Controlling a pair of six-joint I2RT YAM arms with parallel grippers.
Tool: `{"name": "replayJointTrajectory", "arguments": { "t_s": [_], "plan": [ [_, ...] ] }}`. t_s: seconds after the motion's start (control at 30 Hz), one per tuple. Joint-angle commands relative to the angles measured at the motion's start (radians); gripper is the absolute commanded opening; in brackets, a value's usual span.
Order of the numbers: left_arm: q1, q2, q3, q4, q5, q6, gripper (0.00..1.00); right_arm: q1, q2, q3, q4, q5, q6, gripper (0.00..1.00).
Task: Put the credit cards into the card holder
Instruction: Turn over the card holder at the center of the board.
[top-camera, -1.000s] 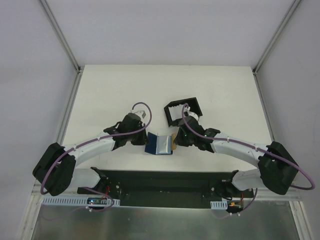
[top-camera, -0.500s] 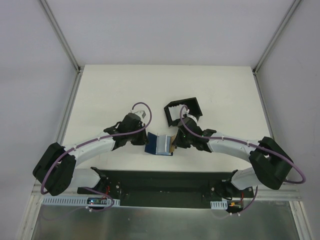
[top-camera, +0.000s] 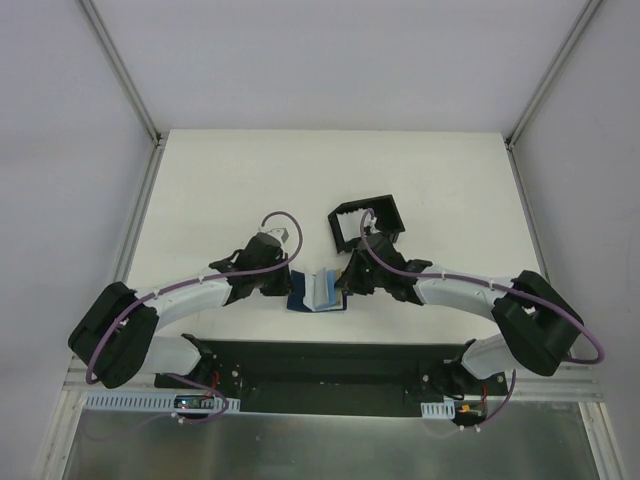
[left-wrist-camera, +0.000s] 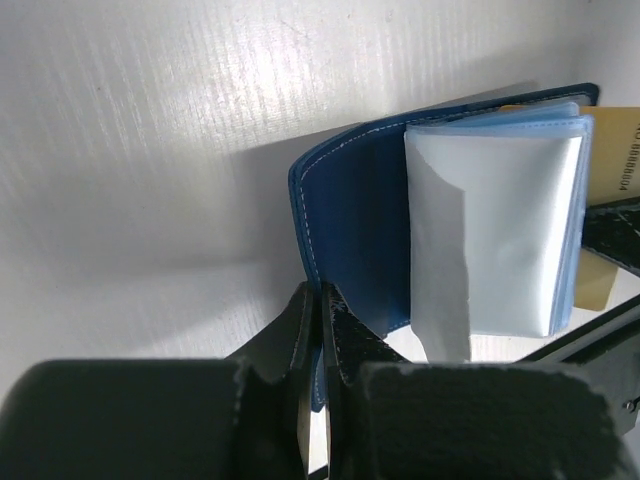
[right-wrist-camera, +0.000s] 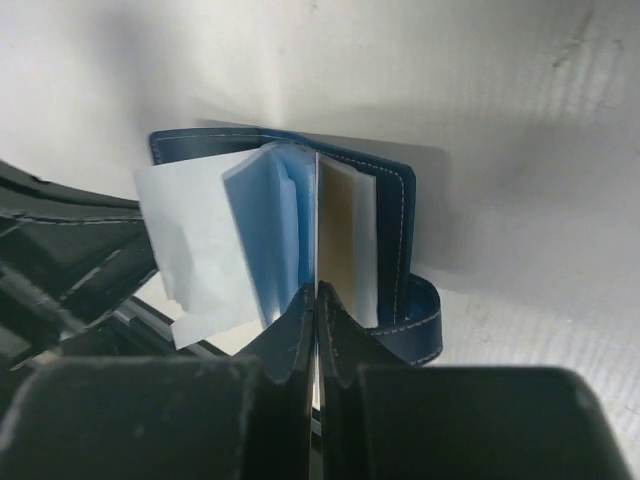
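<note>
Mid-table, my left gripper (left-wrist-camera: 322, 300) pinches the cover of the navy-blue folding card holder (left-wrist-camera: 360, 230). The right gripper (right-wrist-camera: 316, 300) clamps a yellow-tinted plastic credit card (right-wrist-camera: 338, 235) (edge-on among pale-blue pockets (right-wrist-camera: 265, 230)). Pushed askew, it could jam or buckle a sleeve.

From above, the holder (top-camera: 318, 290) is small and mostly visible between both grippers, and neither end effector's fingertips can be made out. The left wrist view cuts the card (left-wrist-camera: 615, 150) at its right edge, and the pockets (left-wrist-camera: 500, 230) hide most of it. The left end effector (left-wrist-camera: 322, 330) hides part of the holder's left edge. The right end effector (right-wrist-camera: 316, 320) hides the card's lower edge and part of the tab (right-wrist-camera: 425, 325). The right arm covers the tray's (top-camera: 345, 212) near corner.
</note>
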Motion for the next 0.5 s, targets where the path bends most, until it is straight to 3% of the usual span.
{"name": "replayJointTrajectory", "arguments": {
  "t_s": [0.0, 0.47],
  "plan": [
    [-0.003, 0.017, -0.038, 0.017, 0.003, -0.025, 0.00, 0.000, -0.025, 0.000, 0.114, -0.058, -0.007, 0.00],
    [-0.003, 0.074, -0.075, 0.115, 0.043, -0.050, 0.00, 0.007, 0.067, 0.011, 0.182, -0.126, 0.005, 0.00]
  ]
}}
